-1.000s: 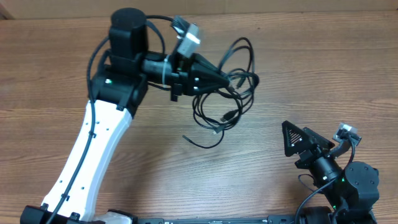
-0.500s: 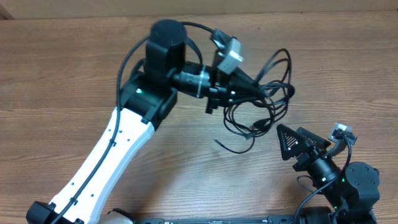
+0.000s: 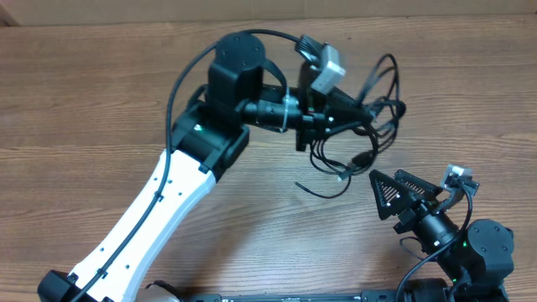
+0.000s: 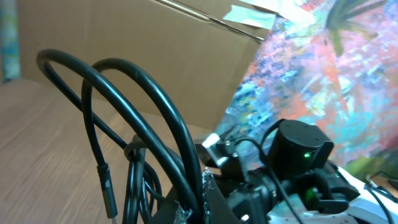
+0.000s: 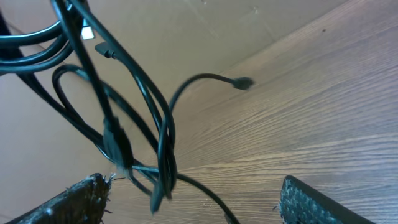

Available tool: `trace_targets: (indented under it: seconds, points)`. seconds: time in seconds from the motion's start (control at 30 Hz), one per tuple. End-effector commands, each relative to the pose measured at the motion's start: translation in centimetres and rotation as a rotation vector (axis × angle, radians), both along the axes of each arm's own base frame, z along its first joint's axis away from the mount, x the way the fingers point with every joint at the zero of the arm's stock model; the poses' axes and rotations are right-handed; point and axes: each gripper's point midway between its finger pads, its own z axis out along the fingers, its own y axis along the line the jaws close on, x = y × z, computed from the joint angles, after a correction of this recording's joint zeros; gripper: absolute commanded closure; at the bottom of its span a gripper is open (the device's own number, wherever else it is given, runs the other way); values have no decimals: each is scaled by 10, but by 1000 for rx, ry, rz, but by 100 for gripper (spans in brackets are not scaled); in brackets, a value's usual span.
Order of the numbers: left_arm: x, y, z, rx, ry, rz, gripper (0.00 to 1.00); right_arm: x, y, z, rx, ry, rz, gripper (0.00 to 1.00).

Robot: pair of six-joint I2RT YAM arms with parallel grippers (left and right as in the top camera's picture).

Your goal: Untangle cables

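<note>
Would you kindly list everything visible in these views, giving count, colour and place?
thin black cables: several in one tangle, black, hanging from the left hand over the table's far right
wooden table: one, brown, beneath everything
cardboard sheet: one, tan, behind the table
painted multicoloured sheet: one, beside the cardboard
left hand: one, black, shut on the cables
right hand: one, black, open and empty, near right
</note>
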Motion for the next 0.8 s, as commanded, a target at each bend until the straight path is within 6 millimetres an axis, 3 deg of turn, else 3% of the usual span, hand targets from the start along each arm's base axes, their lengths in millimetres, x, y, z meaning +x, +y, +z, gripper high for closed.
trace_targets:
  seconds: [0.0,0.03,0.07,0.27,0.37,0.43,0.53,0.57,0.67,0.77]
  points:
    - [-22,-9,21,-37,-34,-45,96,0,0,5,-6,-20,4,21]
    - [-25,-11,23,-43,-42,-53,96,0,0,5,-6,-20,1,30]
    - [-27,-13,24,-49,-50,-60,96,1,-2,5,-9,-19,-12,49]
    - [-29,-13,25,-48,-36,-70,96,2,-6,3,-14,-11,-35,65]
    - [-29,-12,25,-48,-36,-69,96,2,-7,1,-16,-3,-41,81]
    - [-23,-11,25,-47,-37,-47,96,2,-7,1,-16,-3,-40,85]
    - [-4,-8,22,-34,-28,47,96,2,-7,0,-17,-1,-40,96]
    - [15,-5,16,-11,-2,145,96,2,-7,0,-17,-1,-40,96]
    - [45,5,6,26,98,307,96,2,-7,0,-17,-1,-40,96]
    - [63,14,-3,51,173,408,96,2,-5,1,-15,-2,-30,96]
